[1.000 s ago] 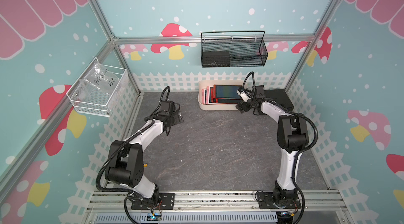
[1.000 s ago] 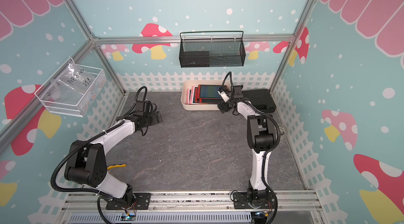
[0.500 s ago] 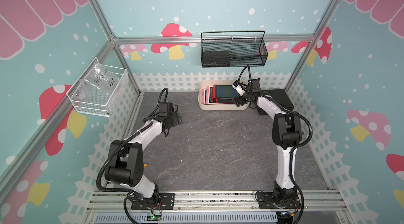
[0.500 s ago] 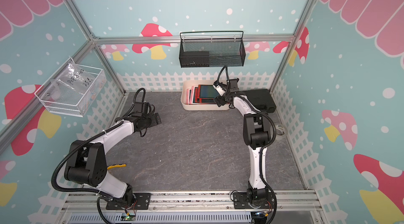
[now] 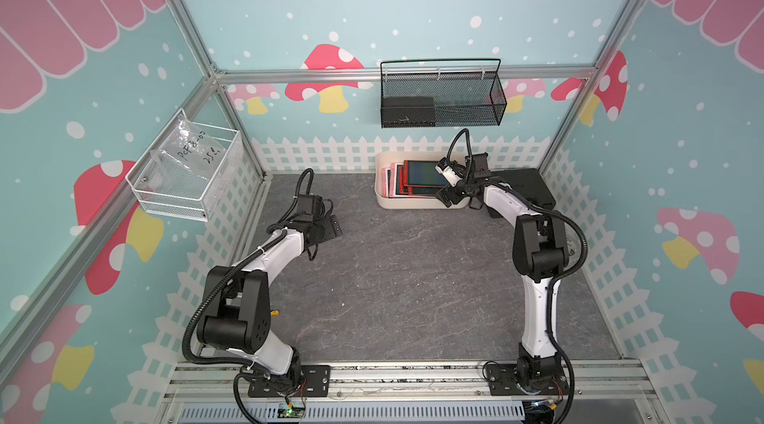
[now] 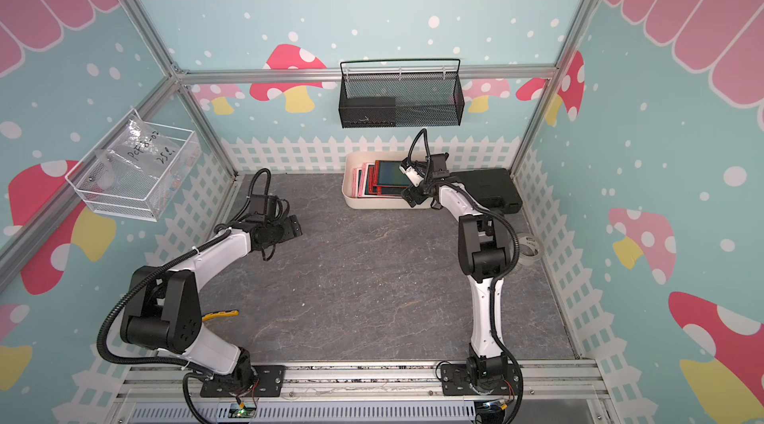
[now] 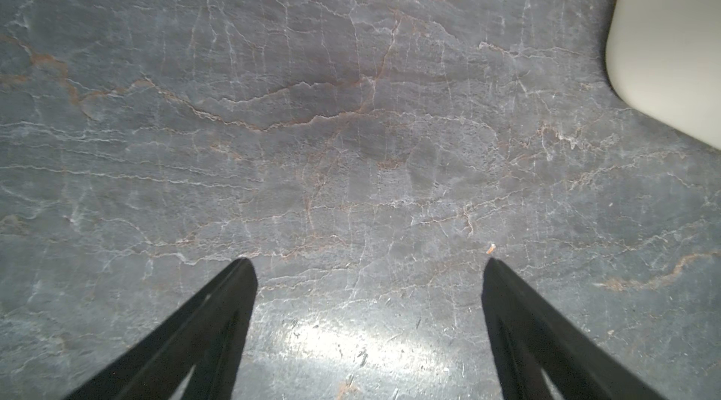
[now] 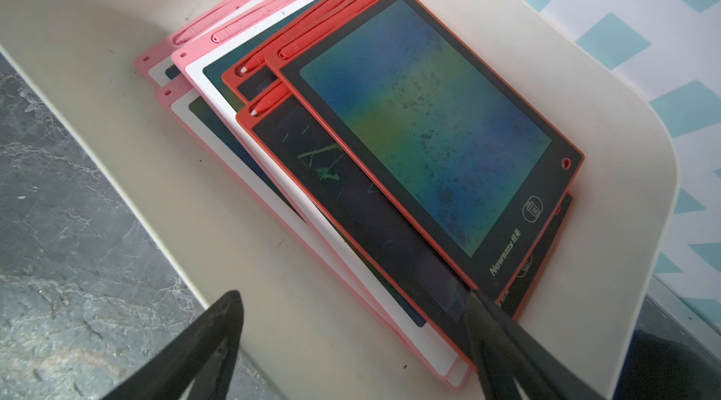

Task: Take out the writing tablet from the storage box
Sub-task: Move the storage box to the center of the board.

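stack of writing tablets in cream storage box [image 5: 413, 203] at back of table, pink tablets [image 8: 203, 47] lowest; red writing tablet [image 8: 425, 125] on top, screen up; long axis running diagonally away from right gripper [image 8: 353, 296], logo-end short edge nearest it; right gripper spread wide, pinching nothing, poised over box's near right corner; one fingertip [image 8: 482, 310] over tablet's near corner, contact unclear; other fingertip out over front wall; right arm much nearer; left gripper [image 7: 366, 261] also spread and empty above bare tabletop [image 7: 312, 105], well apart from box; next, probably: near edge between jaws before lift
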Robot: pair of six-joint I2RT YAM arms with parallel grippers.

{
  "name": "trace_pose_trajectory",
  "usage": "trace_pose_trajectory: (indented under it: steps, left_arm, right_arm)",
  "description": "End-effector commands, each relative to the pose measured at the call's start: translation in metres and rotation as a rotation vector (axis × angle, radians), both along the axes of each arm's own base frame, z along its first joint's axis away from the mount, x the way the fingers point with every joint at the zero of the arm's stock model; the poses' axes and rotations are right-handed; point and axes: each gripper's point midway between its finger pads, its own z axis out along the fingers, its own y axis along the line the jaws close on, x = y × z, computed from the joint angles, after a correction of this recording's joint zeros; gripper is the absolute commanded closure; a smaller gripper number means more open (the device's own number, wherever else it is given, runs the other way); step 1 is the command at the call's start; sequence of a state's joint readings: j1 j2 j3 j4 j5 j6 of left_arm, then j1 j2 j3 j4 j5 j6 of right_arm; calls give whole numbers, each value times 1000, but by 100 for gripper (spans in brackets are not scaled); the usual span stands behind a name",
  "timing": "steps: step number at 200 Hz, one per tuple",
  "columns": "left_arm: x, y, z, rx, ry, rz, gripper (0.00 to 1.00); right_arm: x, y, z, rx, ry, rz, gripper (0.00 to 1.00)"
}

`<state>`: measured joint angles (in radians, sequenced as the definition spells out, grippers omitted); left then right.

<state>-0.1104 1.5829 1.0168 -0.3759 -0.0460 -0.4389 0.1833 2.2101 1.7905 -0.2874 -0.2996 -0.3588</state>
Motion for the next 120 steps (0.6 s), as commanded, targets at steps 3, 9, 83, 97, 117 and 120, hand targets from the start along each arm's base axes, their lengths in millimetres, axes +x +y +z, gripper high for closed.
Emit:
trace_pose_trajectory:
  steps: [3, 9, 83, 97, 117, 120]
  left_arm:
    - [-2, 3, 4, -21, -14, 15, 9]
    - [-1, 3, 4, -21, -14, 16, 9]
    - [0, 2, -1, -31, -5, 12, 9]
    - [-1, 2, -2, -29, -4, 13, 9]
    - [0, 2, -1, -29, -5, 13, 9]
    - [-1, 2, -2, -29, -4, 13, 9]
  right_arm:
    - [-24, 8, 10, 3, 25, 67, 9]
    - [-26, 7, 12, 3, 21, 71, 9]
    - [-30, 6, 6, -6, 24, 79, 9]
    - [-28, 6, 9, -3, 9, 79, 9]
    - [-23, 9, 4, -2, 25, 91, 8]
    - [-23, 9, 3, -3, 31, 91, 8]
